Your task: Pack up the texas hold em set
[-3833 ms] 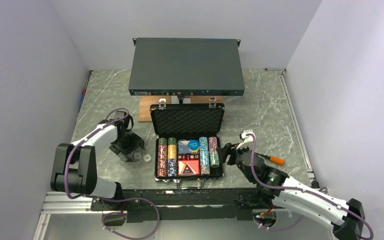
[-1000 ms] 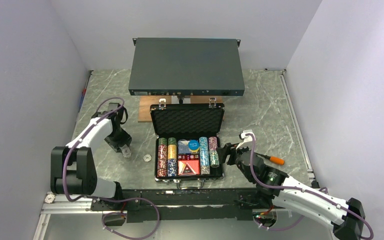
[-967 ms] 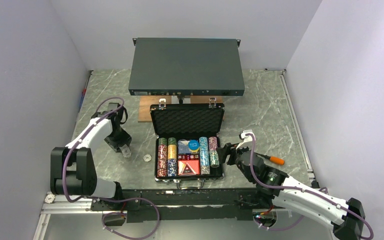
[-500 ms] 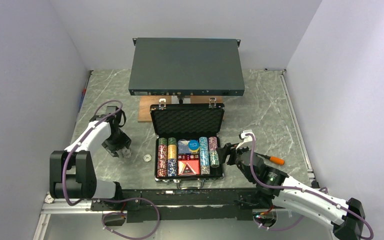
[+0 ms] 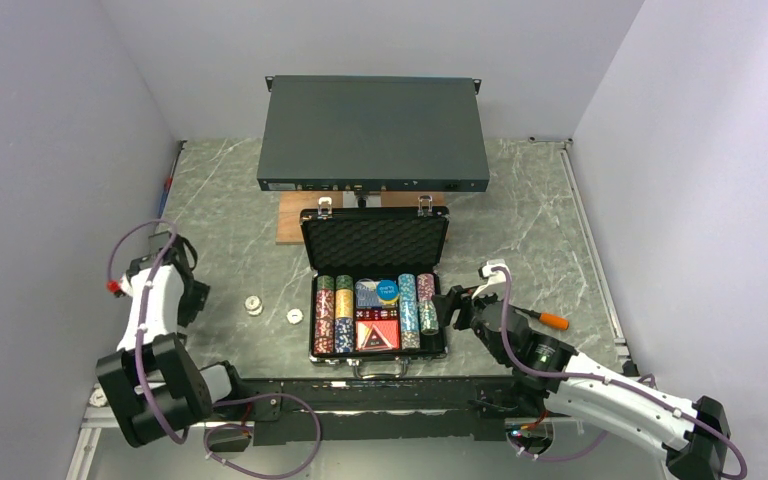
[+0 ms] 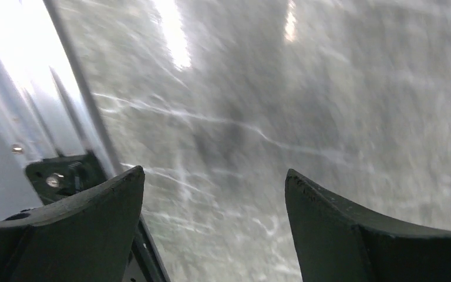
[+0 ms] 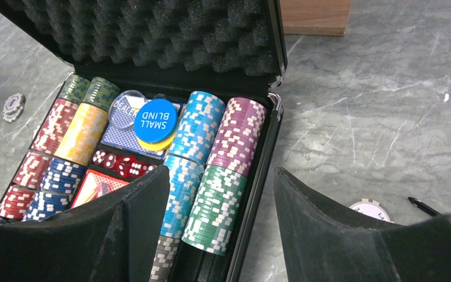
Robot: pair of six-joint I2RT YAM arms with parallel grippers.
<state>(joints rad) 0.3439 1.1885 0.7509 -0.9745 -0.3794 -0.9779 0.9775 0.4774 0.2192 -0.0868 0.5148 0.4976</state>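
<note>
The texas hold em set is a small black case (image 5: 377, 243) lying open in the middle, with its foam lid (image 7: 152, 35) raised. Inside are rows of coloured chips (image 7: 220, 205), red dice (image 7: 123, 164), card decks and a blue "small blind" disc (image 7: 155, 120). Three loose chips (image 5: 252, 304) (image 5: 294, 316) lie on the table left of the case. My left gripper (image 6: 211, 176) is open and empty over bare table near the left edge. My right gripper (image 7: 222, 170) is open, its fingers either side of the case's right wall, above the green chips.
A large dark grey rack box (image 5: 374, 132) stands at the back on a wooden block (image 5: 291, 218). An orange-handled screwdriver (image 5: 548, 319) lies right of the case. A white chip (image 7: 369, 208) sits on the table by my right finger. A metal rail (image 6: 88, 117) borders the table's left edge.
My left gripper has opened and swung back towards the left edge, leaving two stacked chips on the table where it was. The right arm has not moved.
</note>
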